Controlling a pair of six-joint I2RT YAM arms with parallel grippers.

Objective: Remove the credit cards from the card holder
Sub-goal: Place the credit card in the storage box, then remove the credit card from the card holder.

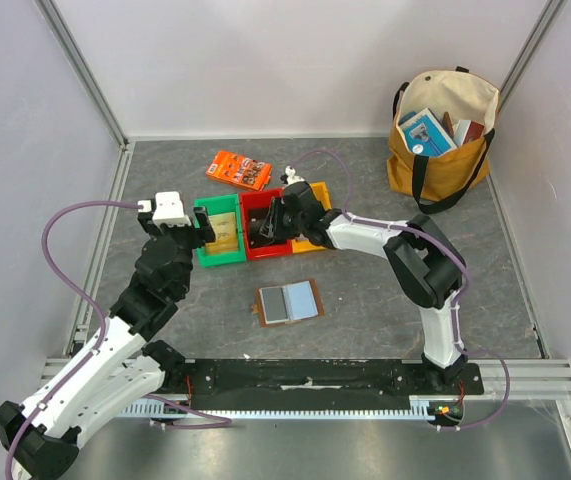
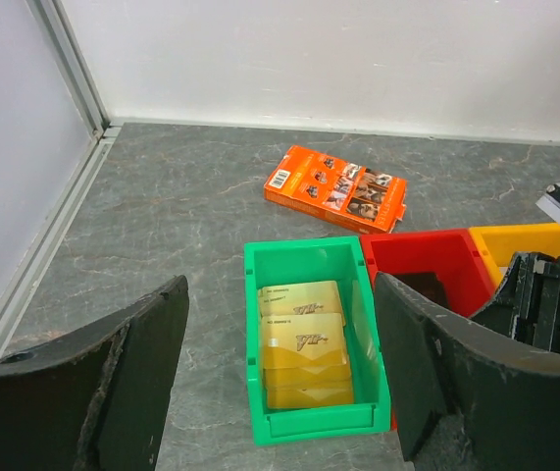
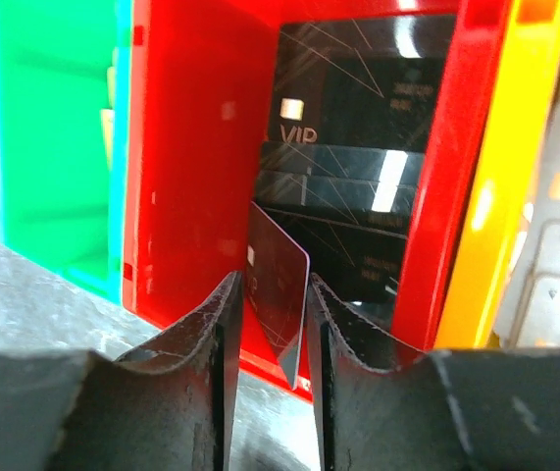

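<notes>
right claw (image 3: 268,294) at red bin (image 3: 191,147), seemingly pinching a dark grey card (image 3: 281,270) | left claw (image 2: 281,294) spread wide above green bin (image 2: 299,253) | wallet (image 1: 288,302) lies open on table (image 1: 165,180), near the bins, untouched

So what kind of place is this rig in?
Probably a lab robot workcell: plain white panels in aluminium framing, a grey tabletop, and coloured sorting bins.
</notes>
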